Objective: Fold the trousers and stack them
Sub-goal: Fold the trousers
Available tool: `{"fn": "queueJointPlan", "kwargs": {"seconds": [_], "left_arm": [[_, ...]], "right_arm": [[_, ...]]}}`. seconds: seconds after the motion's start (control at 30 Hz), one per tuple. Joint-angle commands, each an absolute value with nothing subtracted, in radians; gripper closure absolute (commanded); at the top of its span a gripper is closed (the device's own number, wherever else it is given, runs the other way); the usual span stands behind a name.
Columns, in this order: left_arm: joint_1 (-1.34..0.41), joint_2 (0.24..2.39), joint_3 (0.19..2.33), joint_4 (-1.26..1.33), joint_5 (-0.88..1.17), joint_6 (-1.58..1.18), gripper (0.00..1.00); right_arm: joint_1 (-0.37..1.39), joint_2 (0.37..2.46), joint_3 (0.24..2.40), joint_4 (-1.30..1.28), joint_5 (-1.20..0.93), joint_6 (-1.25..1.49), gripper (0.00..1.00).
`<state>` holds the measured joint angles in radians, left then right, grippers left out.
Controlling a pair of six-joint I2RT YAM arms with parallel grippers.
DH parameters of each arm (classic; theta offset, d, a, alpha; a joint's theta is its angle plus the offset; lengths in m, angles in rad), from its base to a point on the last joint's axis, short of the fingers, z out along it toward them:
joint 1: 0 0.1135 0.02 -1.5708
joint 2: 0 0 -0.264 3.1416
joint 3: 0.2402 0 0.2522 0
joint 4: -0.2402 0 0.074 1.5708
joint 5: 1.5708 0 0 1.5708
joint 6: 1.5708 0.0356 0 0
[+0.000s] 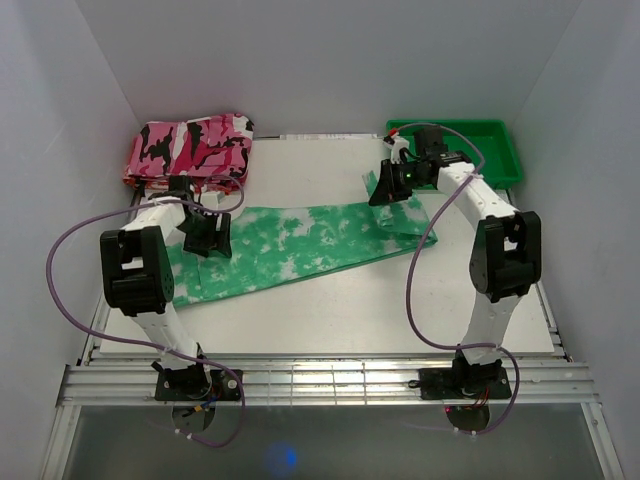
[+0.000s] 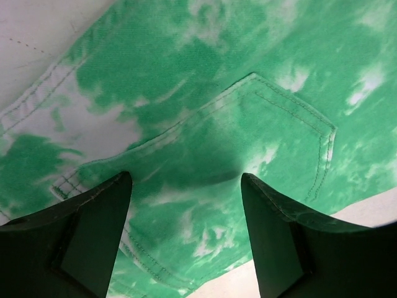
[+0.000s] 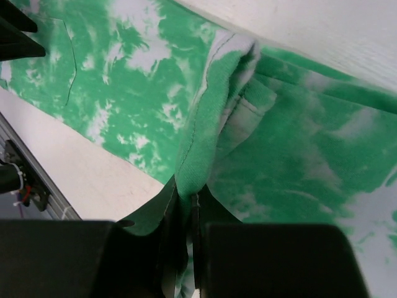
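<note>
Trousers (image 1: 300, 245) lie folded lengthwise on the counter
The right pincer (image 3: 186, 205) clamps a leg end; the left pincer (image 2: 186, 186) hovers wide open, empty; folding and stacking remain.

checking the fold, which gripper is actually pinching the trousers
The right gripper, shut on a raised fold of the trousers; the left gripper hangs open over them.

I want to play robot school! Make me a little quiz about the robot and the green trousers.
1. Fill the gap: the camouflage cloth lies at the table's far ____ corner.
2. True or false: the left pincer is squeezed shut on the trousers.
3. What is the right pincer pinching? A) the camouflage cloth B) the trousers C) nothing

Key: 1 left. 2 false, it is open over the pocket. 3 B.
</note>
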<state>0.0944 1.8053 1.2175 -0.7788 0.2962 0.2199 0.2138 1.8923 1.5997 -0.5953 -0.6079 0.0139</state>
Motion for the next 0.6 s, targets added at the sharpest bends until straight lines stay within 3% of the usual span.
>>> {"fn": "queueJointPlan", "kwargs": {"seconds": [0.0,0.57], "left_arm": [[0.095,1.778,1.177,-0.744,0.321,0.199,0.18],[0.095,1.75,1.06,-0.681,0.316,0.186,0.18]], "right_arm": [[0.273,1.945,1.617,-0.502,-0.615,0.15,0.92],[0.485,2.075,1.655,-0.422,-0.558,0.242,0.92]]}}
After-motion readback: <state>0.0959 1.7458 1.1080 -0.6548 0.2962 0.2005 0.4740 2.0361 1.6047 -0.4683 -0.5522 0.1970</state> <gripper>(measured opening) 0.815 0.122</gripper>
